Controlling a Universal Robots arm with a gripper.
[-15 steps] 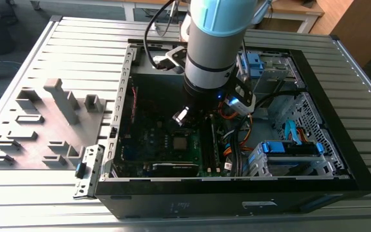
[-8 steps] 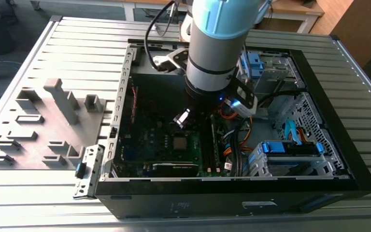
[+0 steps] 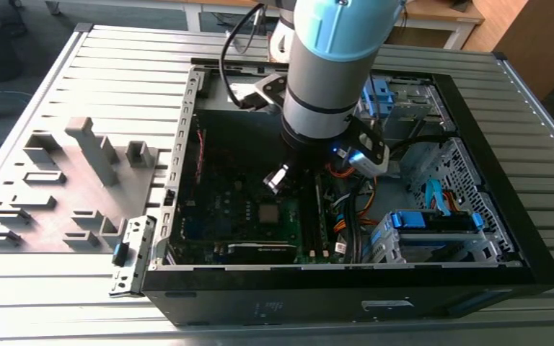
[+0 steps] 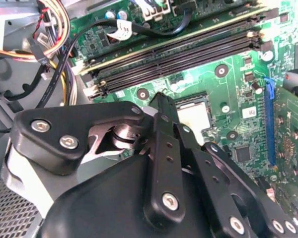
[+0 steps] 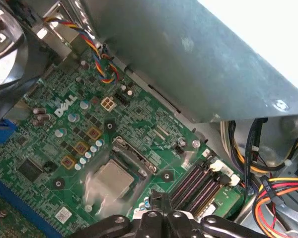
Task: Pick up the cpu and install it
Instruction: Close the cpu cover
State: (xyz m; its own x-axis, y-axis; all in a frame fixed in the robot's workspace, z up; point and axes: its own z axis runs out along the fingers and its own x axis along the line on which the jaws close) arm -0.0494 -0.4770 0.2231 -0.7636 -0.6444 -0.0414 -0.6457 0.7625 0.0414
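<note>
The cpu (image 5: 113,178) is a small silver-grey square lying flat in the socket on the green motherboard (image 5: 64,144). It also shows in the exterior view as a grey square (image 3: 270,211) in the middle of the board. In the second wrist view the cpu (image 4: 194,116) is partly covered by the black fingers. My gripper (image 3: 277,180) hangs just above the board, a little beside the socket. Its fingertips (image 4: 161,99) meet in a narrow point, and the gripper (image 5: 156,198) looks shut with nothing between them.
The open black computer case (image 3: 469,108) lies on a slatted metal table. Memory slots (image 4: 188,54) run beside the socket. Bundles of coloured cables (image 5: 273,188) and blue drive brackets (image 3: 436,220) fill the exterior view's right. A grey fixture plate (image 3: 66,187) sits at its left.
</note>
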